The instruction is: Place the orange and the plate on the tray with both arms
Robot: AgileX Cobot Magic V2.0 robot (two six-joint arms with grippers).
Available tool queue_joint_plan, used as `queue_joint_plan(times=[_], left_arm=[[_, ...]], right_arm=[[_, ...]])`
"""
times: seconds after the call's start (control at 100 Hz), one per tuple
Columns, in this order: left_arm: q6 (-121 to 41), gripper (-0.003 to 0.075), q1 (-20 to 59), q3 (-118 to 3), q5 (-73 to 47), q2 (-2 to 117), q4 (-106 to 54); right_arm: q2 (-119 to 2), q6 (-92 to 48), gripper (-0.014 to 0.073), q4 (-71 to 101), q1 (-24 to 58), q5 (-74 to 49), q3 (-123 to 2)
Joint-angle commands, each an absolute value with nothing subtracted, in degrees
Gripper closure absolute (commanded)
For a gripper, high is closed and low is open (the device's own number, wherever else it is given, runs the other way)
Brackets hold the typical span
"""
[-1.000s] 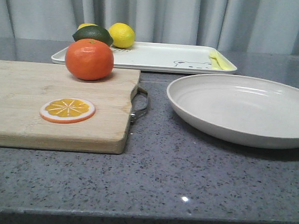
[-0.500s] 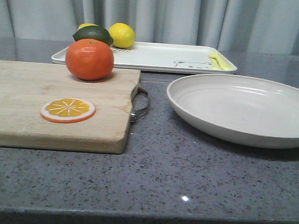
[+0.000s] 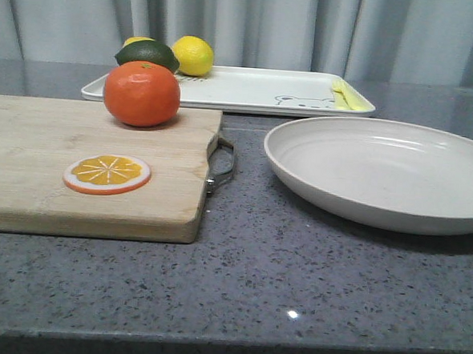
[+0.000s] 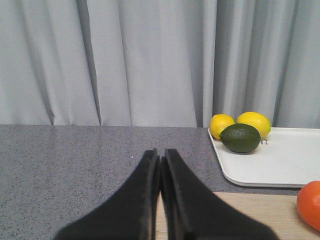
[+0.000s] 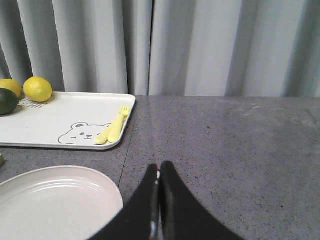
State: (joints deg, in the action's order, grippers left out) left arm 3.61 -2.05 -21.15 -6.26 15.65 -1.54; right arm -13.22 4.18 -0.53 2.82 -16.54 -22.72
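The orange sits at the far edge of a wooden cutting board; a part of it shows in the left wrist view. The off-white plate lies on the counter at the right, also in the right wrist view. The white tray with the bear drawing lies behind both. My left gripper is shut and empty, left of the orange. My right gripper is shut and empty beside the plate's rim. Neither gripper shows in the front view.
On the tray lie a green lime, two yellow lemons and a yellow fork. A flat orange slice lies on the board, whose metal handle faces the plate. Grey curtains hang behind the counter.
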Motion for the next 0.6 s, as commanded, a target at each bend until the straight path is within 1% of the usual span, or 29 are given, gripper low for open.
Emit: queue_joint_plan(times=[0.0, 0.32, 0.4, 0.45, 0.5, 0.55, 0.59], left_arm=[[4.16, 0.0739, -2.1, -23.0, -1.34, 16.87, -2.56], [4.16, 0.0738, -2.1, -23.25, -1.46, 21.5, -3.32], [4.04, 0.0717, -2.1, -23.63, -1.46, 22.91, -3.21], [3.89, 0.0671, -2.1, -24.31, -1.46, 23.89, -2.79], [3.73, 0.0594, -2.1, -25.08, -1.46, 24.99, -2.31], [3.73, 0.0477, -2.1, -25.88, -1.46, 26.24, -1.71], [3.73, 0.04, -2.1, -26.65, -1.46, 27.41, -1.71]], right_arm=[[-15.2, 4.25, 0.0652, -0.67, 2.73, -13.65, -24.86], [-21.7, 4.25, 0.0652, 0.0, 2.73, -15.19, -28.28], [-22.34, 4.25, 0.0652, 0.0, 2.73, -14.93, -28.69], [-22.52, 4.25, 0.0652, 0.0, 2.73, -14.83, -28.85], [-22.52, 4.25, 0.0652, 0.0, 2.73, -14.6, -28.84], [-22.52, 4.25, 0.0652, 0.0, 2.73, -14.53, -28.84], [-22.52, 4.25, 0.0652, 0.0, 2.73, -14.53, -28.84]])
